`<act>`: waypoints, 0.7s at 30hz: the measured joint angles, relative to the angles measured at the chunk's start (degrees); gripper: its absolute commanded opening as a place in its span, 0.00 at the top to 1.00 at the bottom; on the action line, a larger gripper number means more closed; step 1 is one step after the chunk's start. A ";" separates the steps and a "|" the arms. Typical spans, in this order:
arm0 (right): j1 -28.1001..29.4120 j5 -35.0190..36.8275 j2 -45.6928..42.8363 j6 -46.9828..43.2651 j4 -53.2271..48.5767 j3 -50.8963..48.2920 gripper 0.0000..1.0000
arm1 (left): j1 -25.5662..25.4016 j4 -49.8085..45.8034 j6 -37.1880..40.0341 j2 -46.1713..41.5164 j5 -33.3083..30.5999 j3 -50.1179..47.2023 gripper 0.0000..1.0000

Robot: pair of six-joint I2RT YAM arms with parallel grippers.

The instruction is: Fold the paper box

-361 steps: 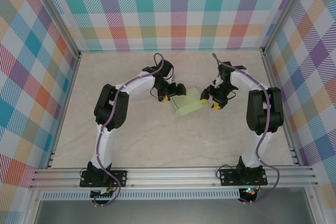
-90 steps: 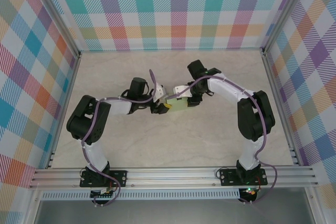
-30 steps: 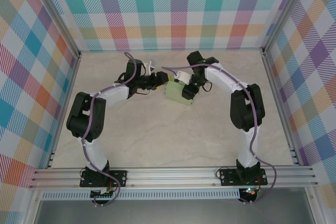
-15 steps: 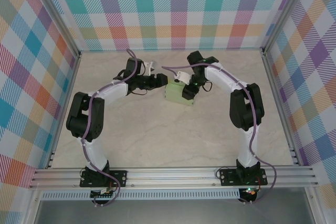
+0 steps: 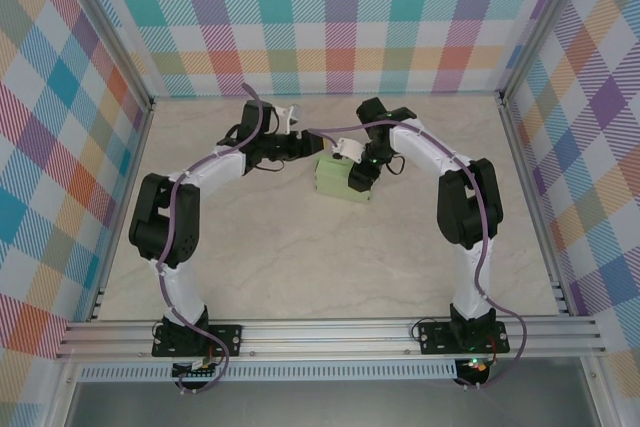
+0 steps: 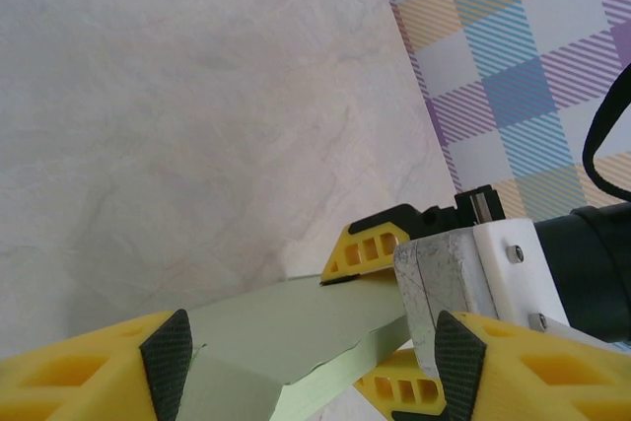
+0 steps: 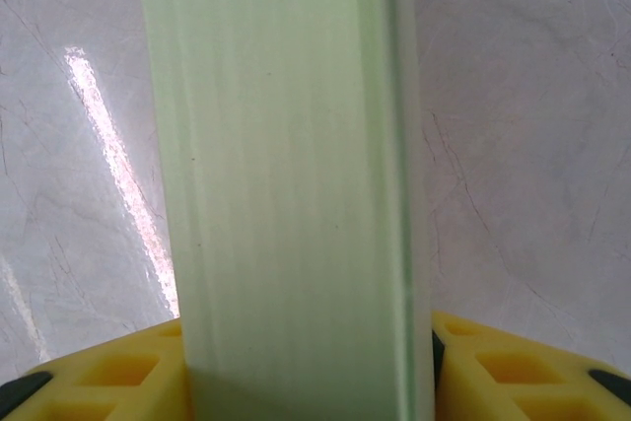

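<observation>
The paper box (image 5: 335,179) is a pale green, small flat rectangular box in the middle of the table's far half. My right gripper (image 5: 361,174) is shut on its right end. In the right wrist view the box (image 7: 286,175) runs straight out between the yellow fingers (image 7: 523,372), which press on both sides. My left gripper (image 5: 303,147) stands open just left of the box's far left corner. In the left wrist view the box (image 6: 296,342) lies ahead between the spread pads (image 6: 166,362), with the right gripper's yellow fingers (image 6: 370,248) clamped on its far end.
The marble-look tabletop (image 5: 300,257) is walled by plaid panels (image 5: 340,17) at the back and sides. An aluminium rail (image 5: 330,332) with both arm bases runs along the near edge. A purple cable (image 5: 325,132) loops from the right arm over the box.
My left gripper has closed partway and drawn back slightly up and left from the box's end. The right gripper keeps its hold and the box has barely moved.
</observation>
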 measured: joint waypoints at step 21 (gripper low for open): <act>-0.46 0.22 1.14 1.73 -1.38 1.36 0.48 | -2.21 -4.61 -2.89 -0.61 -1.07 -0.28 0.36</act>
